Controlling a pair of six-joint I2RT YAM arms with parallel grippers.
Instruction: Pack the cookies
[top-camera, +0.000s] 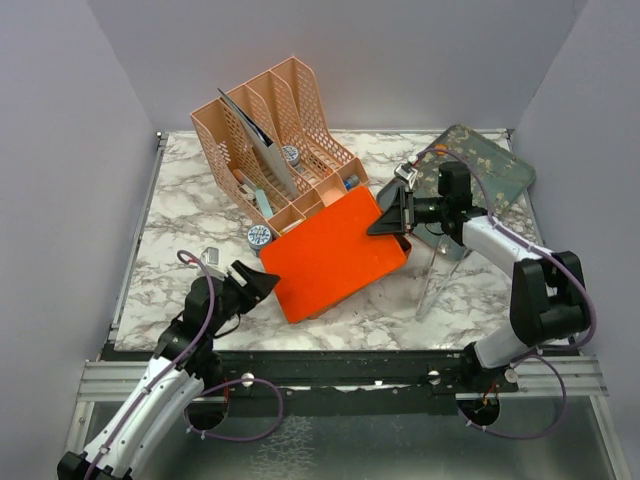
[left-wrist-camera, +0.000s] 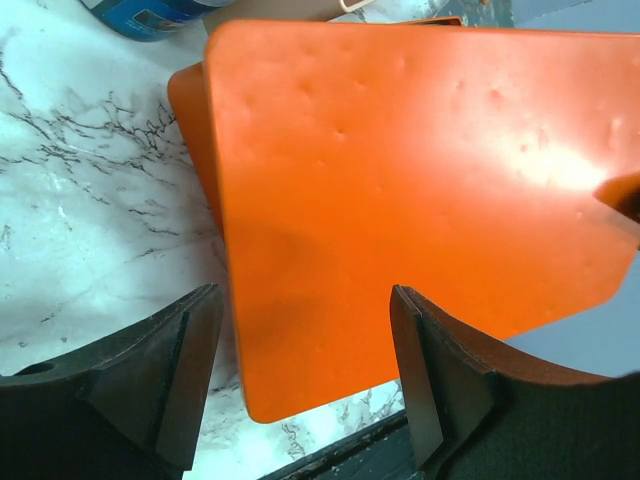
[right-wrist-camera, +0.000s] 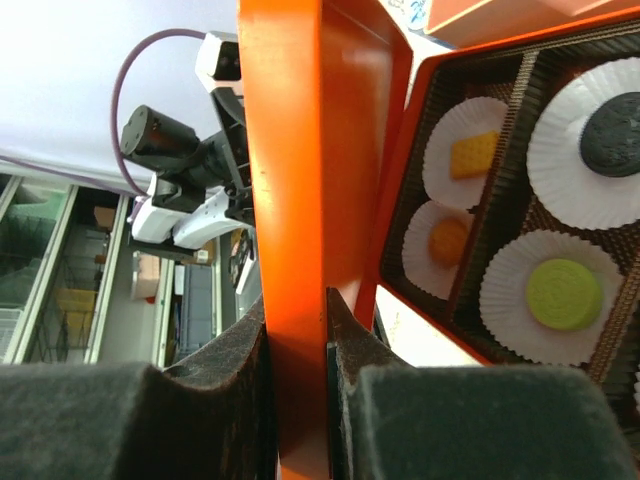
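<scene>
The right gripper (right-wrist-camera: 297, 340) has its two fingers pressed flat against either face of the orange lid (right-wrist-camera: 290, 150), pinching its rim with no gap left. From above, this grip sits on the lid's right-hand edge (top-camera: 335, 250), and the lid slopes down toward the left arm.

Under the raised side, the right wrist view looks into a dark ribbed tray (right-wrist-camera: 510, 170). The cookies lie there in white paper cups (right-wrist-camera: 560, 250), each in its own cup: a yellow-orange square (right-wrist-camera: 473, 152), an orange round (right-wrist-camera: 450, 240), a green round (right-wrist-camera: 564, 293) and a black round (right-wrist-camera: 613, 125). The gap between lid and tray is narrow at the hinge-like inner edge and widens to the right.

The left gripper (top-camera: 258, 283) is spread wide and holds nothing. In its wrist view, the lid's near corner (left-wrist-camera: 420, 170) reaches in between the fingers (left-wrist-camera: 190, 350); whether either pad touches it is hard to tell.

A blue-and-white tin (top-camera: 259, 237) stands just beside the lid's far left corner, and a peach file rack (top-camera: 270, 130) crowds its back edge. A camouflage pouch (top-camera: 480, 165) lies behind the right arm. Bare marble table (top-camera: 180, 230) shows to the left and along the near edge.
</scene>
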